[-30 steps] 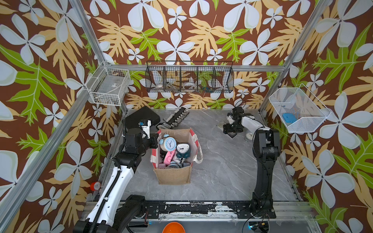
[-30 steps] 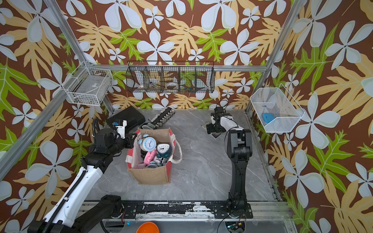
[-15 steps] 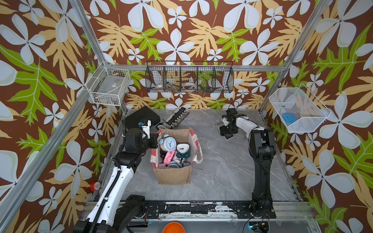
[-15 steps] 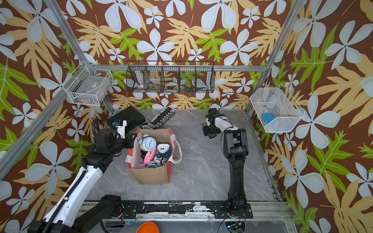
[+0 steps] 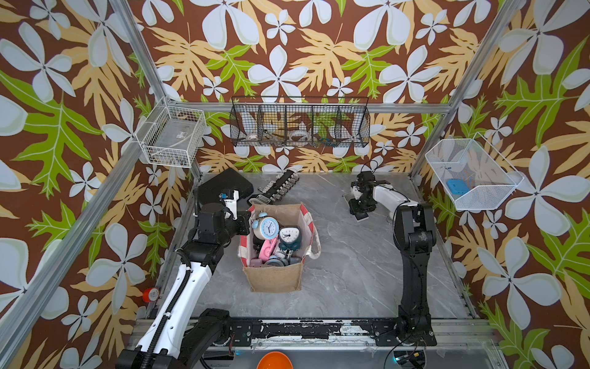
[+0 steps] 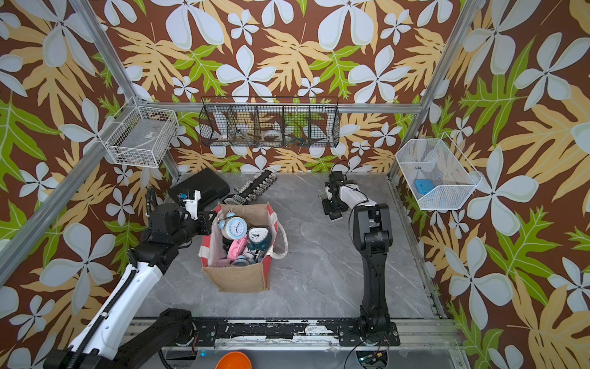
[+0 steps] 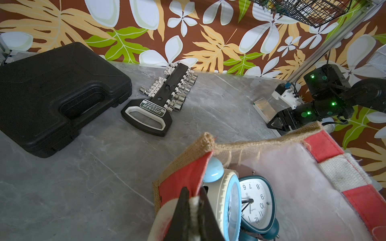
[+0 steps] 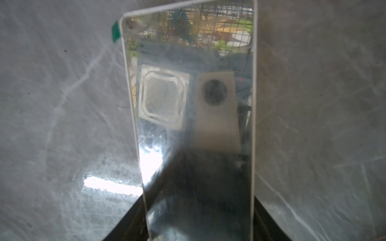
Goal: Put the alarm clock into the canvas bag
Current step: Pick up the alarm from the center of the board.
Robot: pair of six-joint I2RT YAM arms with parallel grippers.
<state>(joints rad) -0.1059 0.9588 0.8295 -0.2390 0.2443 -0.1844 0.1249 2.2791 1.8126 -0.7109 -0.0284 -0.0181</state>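
Canvas bag [image 5: 276, 276]: upright; I see its rim strap pinched in left claw [image 7: 193, 196].
Alarm clock [image 8: 192, 125]: mirror-faced, flat on surface [image 5: 351, 271], directly beneath right claw [image 5: 360, 209].
Fingers [image 8: 129, 231]: straddle the clock; whether they grip, I cannot tell.

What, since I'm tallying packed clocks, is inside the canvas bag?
A light blue twin-bell clock, a dark teal clock and a pink item show; whatever lies beneath them is covered.

Grey marble surface [image 5: 351, 271]: canvas bag [image 5: 276, 281] at its middle, black case [image 5: 223, 183] in far left corner, socket rail [image 5: 277, 188] beside it, mirror-faced slab [image 5: 362, 218] toward far right.
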